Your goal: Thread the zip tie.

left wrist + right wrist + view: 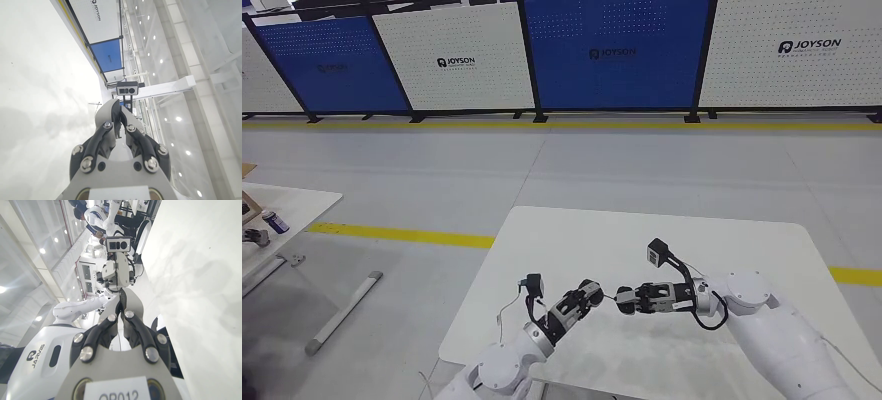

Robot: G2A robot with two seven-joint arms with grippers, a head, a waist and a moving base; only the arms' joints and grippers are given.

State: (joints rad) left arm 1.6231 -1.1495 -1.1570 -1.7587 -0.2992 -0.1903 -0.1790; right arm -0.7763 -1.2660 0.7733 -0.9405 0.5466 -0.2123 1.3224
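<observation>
Above the white table [642, 240] my two grippers meet tip to tip, near its front. The left gripper [594, 292] comes in from the lower left and the right gripper [622, 299] from the right. The left gripper [119, 103] has its jaws shut, and a thin black strand of the zip tie [96, 108] sticks out beside its fingers. The right gripper [121, 292] is also shut. From its tips a thin black zip tie [117, 283] runs straight to the left gripper [113, 275] facing it. How the tie sits inside either grip is hidden.
The table's left edge [477, 290] lies close to the left arm. A second table [282, 215] with small objects stands far left. Blue and white pegboard panels [612, 55] line the back of the room beyond a yellow floor line [402, 235].
</observation>
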